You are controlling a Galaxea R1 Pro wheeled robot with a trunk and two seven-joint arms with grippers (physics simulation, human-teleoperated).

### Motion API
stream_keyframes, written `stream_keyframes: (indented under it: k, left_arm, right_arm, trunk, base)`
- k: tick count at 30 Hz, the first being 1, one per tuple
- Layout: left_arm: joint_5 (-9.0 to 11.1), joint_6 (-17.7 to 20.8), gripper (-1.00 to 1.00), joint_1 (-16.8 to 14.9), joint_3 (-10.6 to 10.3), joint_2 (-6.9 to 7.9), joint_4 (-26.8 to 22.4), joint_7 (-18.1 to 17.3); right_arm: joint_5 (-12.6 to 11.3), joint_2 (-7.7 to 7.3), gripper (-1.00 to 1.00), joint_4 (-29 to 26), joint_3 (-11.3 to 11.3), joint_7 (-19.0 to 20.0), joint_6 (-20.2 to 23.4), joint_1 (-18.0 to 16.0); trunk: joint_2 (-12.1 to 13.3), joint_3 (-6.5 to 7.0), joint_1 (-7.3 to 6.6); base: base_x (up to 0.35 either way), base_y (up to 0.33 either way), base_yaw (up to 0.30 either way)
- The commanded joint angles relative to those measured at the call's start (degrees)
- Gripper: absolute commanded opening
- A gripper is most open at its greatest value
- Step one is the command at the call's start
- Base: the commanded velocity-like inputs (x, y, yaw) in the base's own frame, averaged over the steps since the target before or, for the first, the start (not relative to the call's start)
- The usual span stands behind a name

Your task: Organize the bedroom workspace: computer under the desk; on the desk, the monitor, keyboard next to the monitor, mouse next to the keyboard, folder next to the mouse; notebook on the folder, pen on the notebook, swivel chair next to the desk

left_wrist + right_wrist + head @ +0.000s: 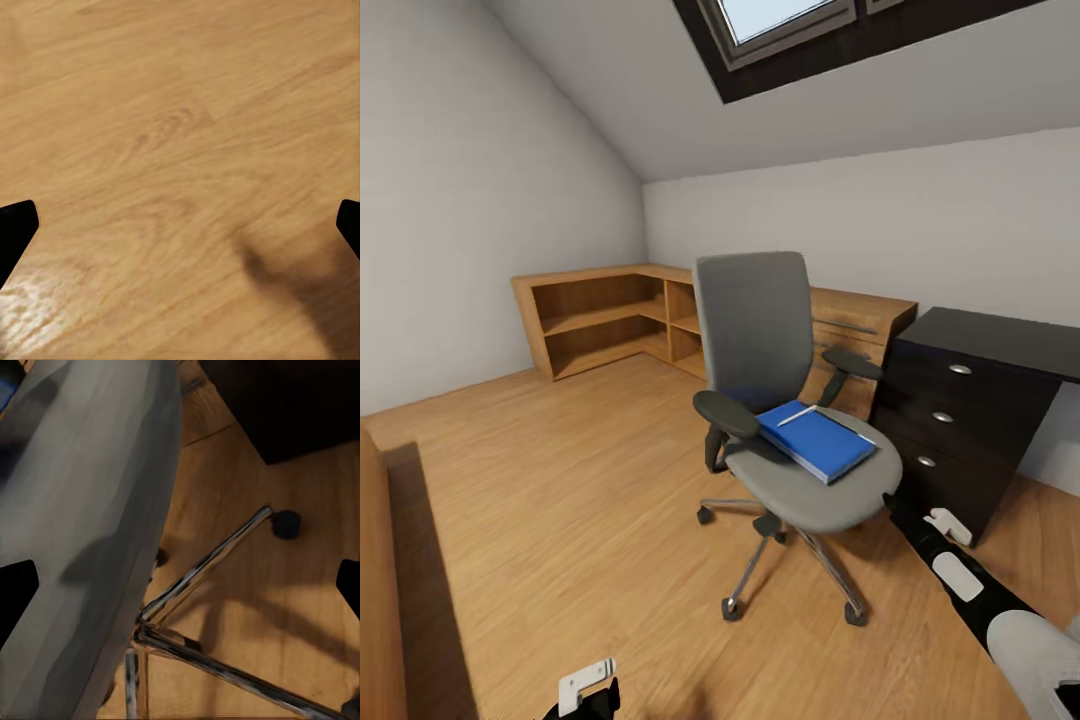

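Attic bedroom (pixel 510 150) with grey sloped walls, light wooden floor (pixel 560 500), low wooden shelving (pixel 600 320) along the far wall. Right hand (pixel 180 581) spread wide open, empty, reaching just under the seat edge of the swivel chair (pixel 760 340), chrome base spokes beneath. Blue folder (pixel 815 440) lying on the seat just above that hand, pale pen (pixel 796 415) on top. Black drawer unit of the desk (pixel 970 400) just beside. Left hand (pixel 180 225) wide open, empty, over bare floor
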Motion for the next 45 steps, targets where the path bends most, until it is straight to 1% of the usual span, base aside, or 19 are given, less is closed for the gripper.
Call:
stream_keyframes:
  k: [1,5,13,18,30,33,40,41,45]
  left_arm:
    - [0.5,-0.2,1.0,0.0,-0.1,0.0,0.0,0.2]
    - [0.5,-0.2,1.0,0.0,-0.1,0.0,0.0,0.2]
    - [0.5,-0.2,1.0,0.0,-0.1,0.0,0.0,0.2]
    - [0.5,-0.2,1.0,0.0,-0.1,0.0,0.0,0.2]
    - [0.5,-0.2,1.0,0.0,-0.1,0.0,0.0,0.2]
    - [0.5,-0.2,1.0,0.0,-0.1,0.0,0.0,0.2]
    - [0.5,-0.2,1.0,0.0,-0.1,0.0,0.1,0.2]
    - [0.5,-0.2,1.0,0.0,-0.1,0.0,0.1,0.2]
    - [0.5,-0.2,1.0,0.0,-0.1,0.0,0.3,0.2]
  right_arm:
    - [-0.7,1.16,1.0,0.2,1.4,0.3,-0.3,0.0]
    - [-0.7,1.08,1.0,0.2,1.4,0.4,-0.3,0.0]
    - [-0.4,1.15,1.0,0.4,1.4,0.9,-0.6,0.0]
    - [-0.2,1.18,1.0,0.5,1.5,2.2,-1.1,0.0]
    - [-0.1,1.28,1.0,0.5,1.6,3.2,-1.4,0.0]
    - [-0.1,1.25,1.0,0.5,1.7,4.0,-1.4,0.0]
    - [-0.1,1.1,1.0,0.5,1.7,7.5,-1.3,0.0]
    - [-0.1,1.02,1.0,0.5,1.7,8.5,-1.2,0.0]
    - [-0.1,0.91,1.0,0.5,1.7,10.1,-0.8,0.0]
  trunk:
    - [0.0,-0.06,0.0]
    - [0.0,-0.06,0.0]
    - [0.0,-0.06,0.0]
    - [0.0,-0.06,0.0]
    - [0.0,-0.06,0.0]
    - [0.0,-0.06,0.0]
    - [0.0,-0.06,0.0]
    - [0.0,-0.06,0.0]
    - [0.0,-0.06,0.0]
  base:
    - [0.0,0.0,0.08]
    - [-0.025,0.0,0.028]
    - [-0.187,0.0,0.003]
    - [-0.035,0.0,0.0]
    - [-0.004,0.0,0.0]
    - [0.0,0.0,0.0]
    - [0.0,0.0,0.0]
    - [0.0,0.0,0.0]
    - [0.0,0.0,0.0]
